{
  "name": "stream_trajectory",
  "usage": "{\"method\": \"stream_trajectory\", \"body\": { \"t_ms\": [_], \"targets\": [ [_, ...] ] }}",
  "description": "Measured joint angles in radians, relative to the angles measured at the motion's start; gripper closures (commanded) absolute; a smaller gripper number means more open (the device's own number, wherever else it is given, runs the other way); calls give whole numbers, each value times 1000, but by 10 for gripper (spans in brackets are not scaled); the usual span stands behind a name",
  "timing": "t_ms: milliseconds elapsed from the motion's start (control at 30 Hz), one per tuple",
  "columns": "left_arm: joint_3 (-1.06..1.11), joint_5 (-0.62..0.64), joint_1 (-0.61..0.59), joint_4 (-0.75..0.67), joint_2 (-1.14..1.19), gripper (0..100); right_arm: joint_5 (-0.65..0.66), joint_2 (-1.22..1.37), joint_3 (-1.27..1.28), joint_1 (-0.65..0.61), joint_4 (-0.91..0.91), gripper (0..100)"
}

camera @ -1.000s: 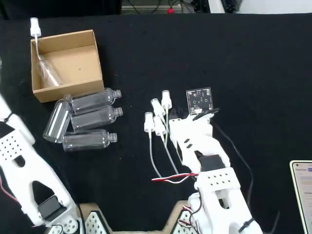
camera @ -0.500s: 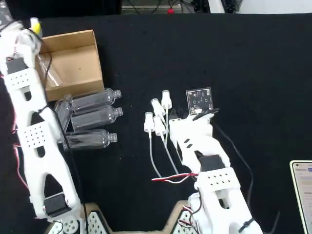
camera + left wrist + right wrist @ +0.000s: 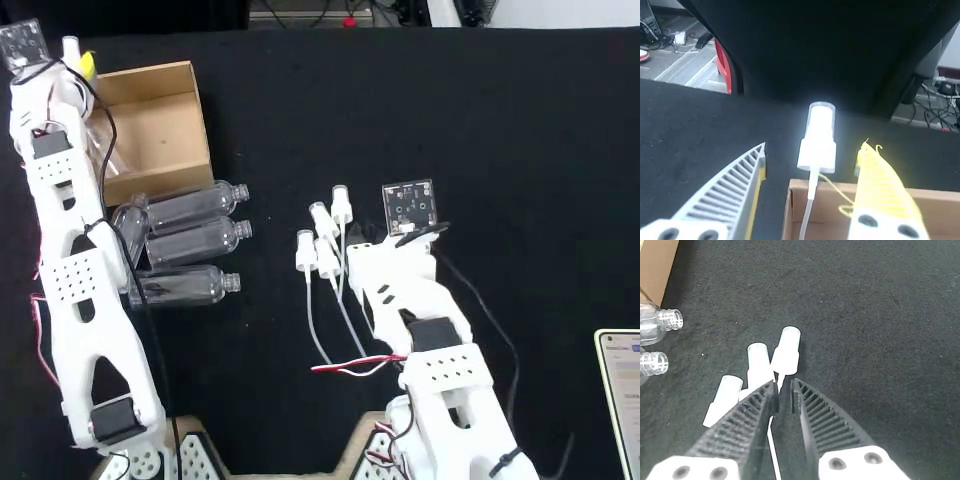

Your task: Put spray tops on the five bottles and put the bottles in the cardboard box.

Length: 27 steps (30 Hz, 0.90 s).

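The left gripper has its fingers spread. The top stands between them, touching neither as far as I can tell. The gap looks wider on the plain finger's side than on the yellow-taped one's. The top's long axis is upright, crossing the line from fingertip to fingertip, so closing would likely squeeze its sides. Its tube drops from between the fingers into the box, just below the tips.

The left wrist view gives that side clearance, but not how far the top lies past the fingertips. The high view puts the tips right at the top, at the box's far corner. There the arm lies over part of the box, so I cannot make out the bottle under the top.

Four bare bottles lie side by side behind the left fingers, beside the box.

The right gripper has its fingers nearly together, with a slim gap between them. The four loose tops lie just ahead of its tips, and one tube runs into the gap without being visibly pinched. This arm is well apart from the box, so the left is the nearer one.
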Motion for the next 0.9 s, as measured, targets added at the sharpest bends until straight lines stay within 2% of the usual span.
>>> {"method": "stream_trajectory", "body": {
  "t_ms": [333,533,900],
  "targets": [
    [26,0,0,-5,2,727,0,0,0,0,0,942],
    [40,0,0,-5,18,823,0,0,0,0,0,942],
    [40,0,0,-6,18,830,0,0,0,0,0,942]
  ]
}}
